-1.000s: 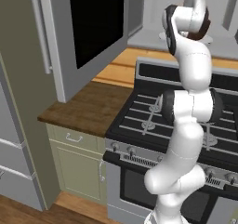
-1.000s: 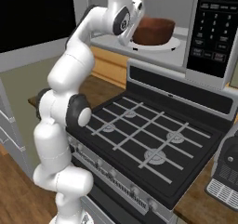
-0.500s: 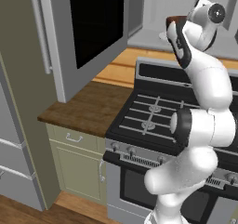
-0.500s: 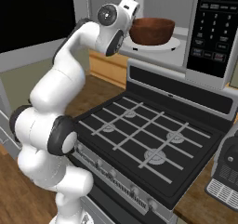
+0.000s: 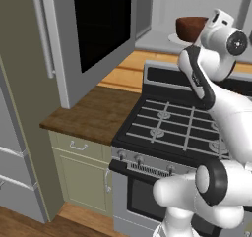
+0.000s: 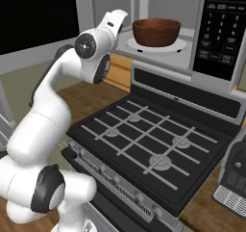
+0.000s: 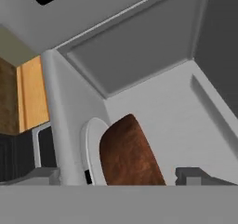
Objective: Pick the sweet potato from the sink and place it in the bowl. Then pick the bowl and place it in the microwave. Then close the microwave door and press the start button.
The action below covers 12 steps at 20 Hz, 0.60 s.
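Kitchen sim: black gas stove [image 6: 144,144] with grey grates, wood counter [image 5: 93,114] to its left over pale green cabinets [image 5: 81,174]. The microwave [image 6: 211,29] sits above the stove, cavity pale grey, black keypad panel on its right. The microwave door [image 5: 96,32] is swung wide open to the left, black glass facing out, bar handle at its far edge.

The bowl [image 6: 156,31] stands upright on the white turntable plate [image 6: 156,45] inside the cavity, mouth up; round, so no long axis to call. Its contents are hidden by the rim. Open cavity room around the bowl on all sides; the plate rim is near the front lip.

Gripper [image 7: 118,179] is just outside the cavity opening, facing the bowl, apart from it. Fingers spread wide, one tip either side of the bowl in the hand view, holding nothing. Arm arches up over the stove's left side.
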### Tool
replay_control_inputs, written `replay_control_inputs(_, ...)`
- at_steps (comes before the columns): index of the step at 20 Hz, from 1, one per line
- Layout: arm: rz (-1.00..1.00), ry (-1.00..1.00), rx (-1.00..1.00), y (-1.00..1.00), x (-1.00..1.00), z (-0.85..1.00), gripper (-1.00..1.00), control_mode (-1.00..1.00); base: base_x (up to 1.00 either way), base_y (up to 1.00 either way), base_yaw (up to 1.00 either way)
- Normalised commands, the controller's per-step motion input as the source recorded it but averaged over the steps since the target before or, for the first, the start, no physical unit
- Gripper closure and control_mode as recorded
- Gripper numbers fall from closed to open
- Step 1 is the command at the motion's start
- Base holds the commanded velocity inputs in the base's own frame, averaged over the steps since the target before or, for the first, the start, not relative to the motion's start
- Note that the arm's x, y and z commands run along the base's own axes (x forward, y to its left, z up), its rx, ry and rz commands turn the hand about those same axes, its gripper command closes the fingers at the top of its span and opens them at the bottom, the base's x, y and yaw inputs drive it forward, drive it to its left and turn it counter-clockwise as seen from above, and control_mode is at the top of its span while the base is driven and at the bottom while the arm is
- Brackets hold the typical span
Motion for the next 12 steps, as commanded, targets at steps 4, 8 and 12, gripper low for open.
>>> replay_control_inputs(4,0.04,0.07,-0.01,0.17,-1.00,0.30,-1.00,-1.00,0.00,0.00,0.00)
replay_control_inputs(8,0.00,0.10,-0.05,0.04,-1.00,0.13,-1.00,-1.00,0.00,0.00,0.00)
replay_control_inputs(12,0.00,0.02,-0.08,0.46,-1.00,0.05,-1.00,-1.00,0.00,0.00,0.00)
